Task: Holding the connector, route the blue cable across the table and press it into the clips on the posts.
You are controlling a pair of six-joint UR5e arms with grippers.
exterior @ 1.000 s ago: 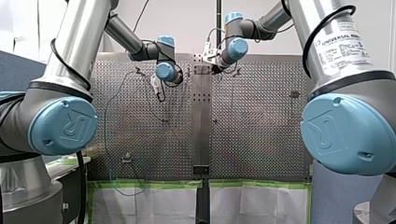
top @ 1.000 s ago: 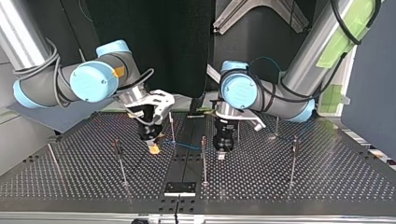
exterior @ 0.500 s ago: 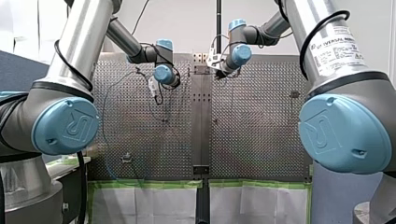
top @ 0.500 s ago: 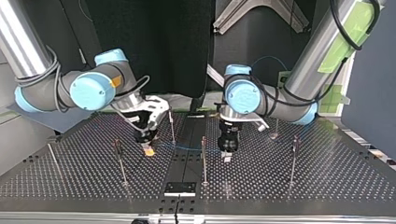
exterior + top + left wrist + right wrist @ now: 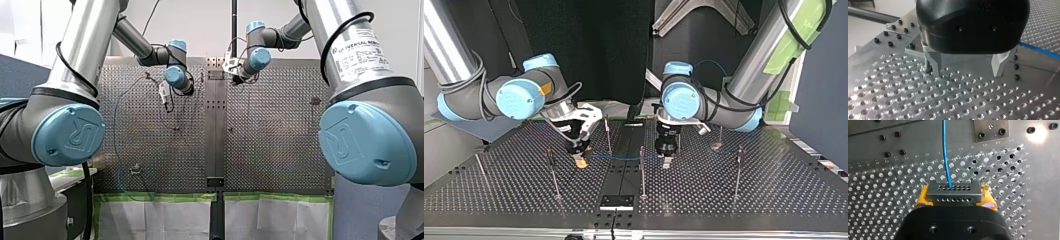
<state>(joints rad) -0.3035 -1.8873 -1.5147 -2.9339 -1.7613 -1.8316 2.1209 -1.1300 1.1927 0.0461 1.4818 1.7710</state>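
The dark connector (image 5: 948, 191) sits between the yellow pads of my right gripper (image 5: 955, 195), which is shut on it. The blue cable (image 5: 946, 152) leaves the connector and runs ahead over the perforated plate. In the top view my right gripper (image 5: 580, 161) is left of centre. From it the blue cable (image 5: 619, 157) stretches past the middle post (image 5: 642, 170) toward my left gripper (image 5: 667, 161). My left gripper (image 5: 967, 74) stands open just above the plate with nothing between its metal fingers. The blue cable (image 5: 1038, 50) passes beside it.
Several thin posts stand on the table, among them one (image 5: 608, 135) near my right gripper, one (image 5: 551, 172) further to the top view's left and one (image 5: 738, 170) at its right. A small black block (image 5: 616, 202) sits at the near middle edge. Slack cable (image 5: 114, 135) loops at the front view's left.
My right gripper has shifted toward the top view's left with the connector, drawing the cable straighter. My left gripper has stayed near the middle post.
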